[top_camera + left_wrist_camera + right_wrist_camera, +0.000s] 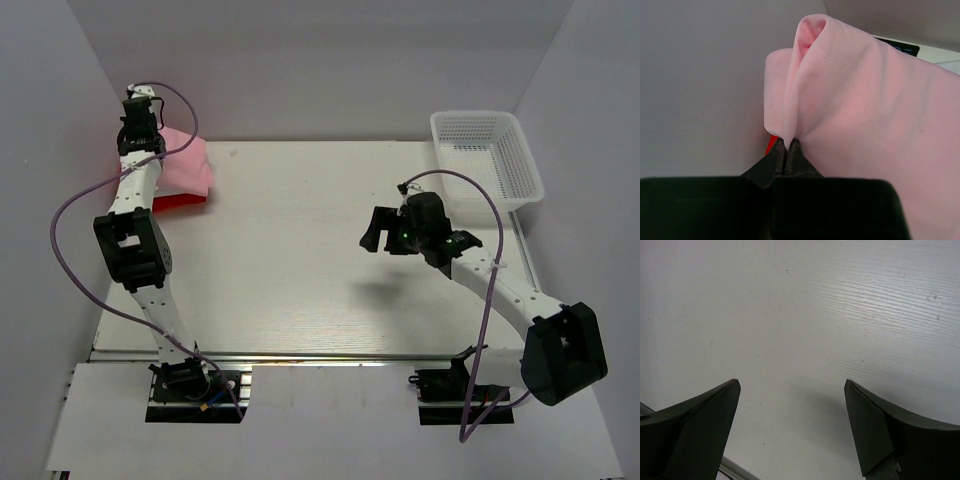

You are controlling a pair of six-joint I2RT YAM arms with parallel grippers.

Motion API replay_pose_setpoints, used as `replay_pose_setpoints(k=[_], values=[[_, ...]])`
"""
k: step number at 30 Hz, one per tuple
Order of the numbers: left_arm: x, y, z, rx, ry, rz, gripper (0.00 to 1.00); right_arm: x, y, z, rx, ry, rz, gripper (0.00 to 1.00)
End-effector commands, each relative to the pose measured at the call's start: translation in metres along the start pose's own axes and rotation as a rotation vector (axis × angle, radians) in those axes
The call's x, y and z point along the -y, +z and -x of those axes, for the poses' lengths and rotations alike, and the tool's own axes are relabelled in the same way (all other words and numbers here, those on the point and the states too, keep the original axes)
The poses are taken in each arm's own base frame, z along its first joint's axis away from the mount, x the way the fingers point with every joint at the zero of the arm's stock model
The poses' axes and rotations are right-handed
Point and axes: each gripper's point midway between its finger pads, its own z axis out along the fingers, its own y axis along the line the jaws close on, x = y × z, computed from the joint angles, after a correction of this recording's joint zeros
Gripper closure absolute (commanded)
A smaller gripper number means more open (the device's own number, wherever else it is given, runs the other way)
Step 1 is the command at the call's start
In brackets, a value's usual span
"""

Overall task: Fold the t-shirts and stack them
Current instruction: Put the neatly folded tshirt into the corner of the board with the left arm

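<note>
A light pink t-shirt [186,160] is bunched at the table's far left corner, over a bright red t-shirt [180,203] lying flat beneath it. My left gripper [786,142] is shut on a fold of the pink t-shirt [865,125], which fills the left wrist view; a sliver of the red t-shirt [771,144] shows beside the fingers. Over bare table right of centre, my right gripper [373,230] stands open and holds nothing. In the right wrist view only tabletop lies between its fingers [700,425]. No white t-shirt is in view.
A white plastic mesh basket [487,155] stands at the far right corner of the white table [300,270]. Grey walls close in the left, back and right sides. The left arm's purple cable loops out past the table's left edge.
</note>
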Motion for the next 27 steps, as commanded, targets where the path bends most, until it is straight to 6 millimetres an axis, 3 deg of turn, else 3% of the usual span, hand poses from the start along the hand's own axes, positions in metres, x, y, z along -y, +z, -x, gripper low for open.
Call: replay_pose_setpoints(k=[1,3,13,14,16,17,27], values=[[-0.025,0.003,0.02,0.063,-0.043,0.06,1.0,-0.005,0.0,0.02,0.036,-0.023,-0.002,0.1],[-0.035,0.008,0.016,0.055,-0.05,0.077,1.0,-0.005,0.0,0.019,0.033,-0.022,-0.002,0.1],[-0.045,0.027,-0.004,0.007,-0.036,0.108,1.0,-0.002,0.006,0.016,0.001,-0.015,-0.015,0.1],[-0.046,0.029,-0.006,-0.004,-0.043,0.119,0.85,-0.003,0.006,0.016,-0.008,-0.014,-0.012,0.1],[-0.046,0.031,-0.007,-0.006,-0.055,0.128,0.39,-0.003,0.007,0.013,-0.02,-0.018,-0.011,0.1],[-0.046,0.03,-0.005,-0.006,-0.065,0.128,0.01,-0.002,0.009,0.011,-0.027,-0.016,-0.011,0.1],[-0.036,0.015,0.009,0.017,-0.128,0.027,0.0,-0.008,0.003,0.014,-0.018,-0.026,0.018,0.1]])
